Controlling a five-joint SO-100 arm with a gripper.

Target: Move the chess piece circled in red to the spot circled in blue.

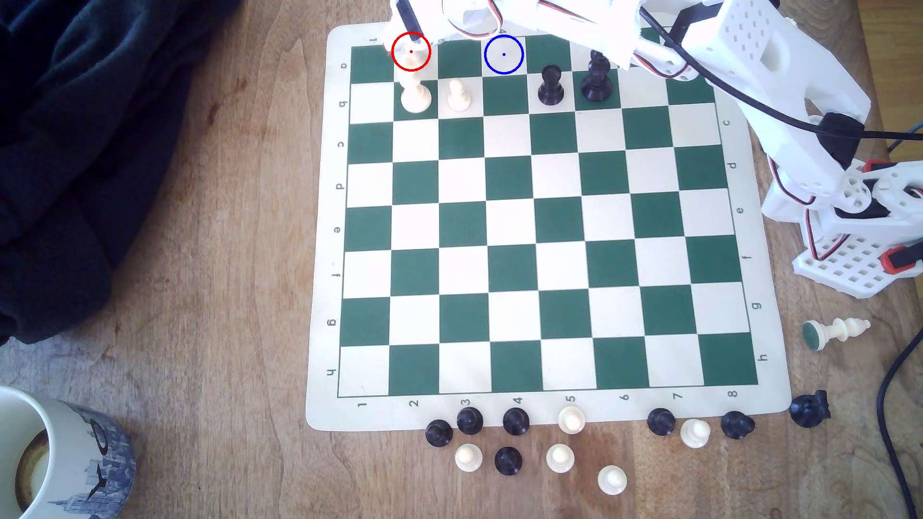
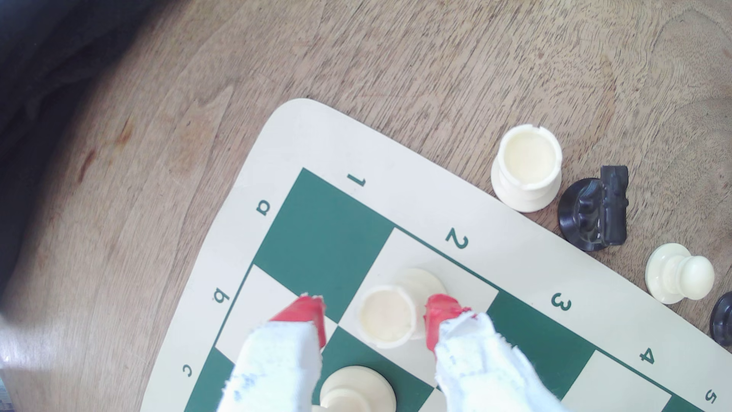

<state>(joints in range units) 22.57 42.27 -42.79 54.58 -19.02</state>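
The hand [image 2: 374, 315] stands open, its red-tipped fingers [image 2: 307, 313] either side of the chess piece circled in red [image 2: 386, 317]; one finger sits just beside the piece, and contact cannot be confirmed. The piece stands upright on square a2, near the board's [image 2: 301, 130] corner. The spot circled in blue [image 1: 503, 54] lies two squares along the same edge row.

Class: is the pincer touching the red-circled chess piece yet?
Cannot tell. In the wrist view the open pincer straddles the chess piece; one red fingertip looks flush against it.
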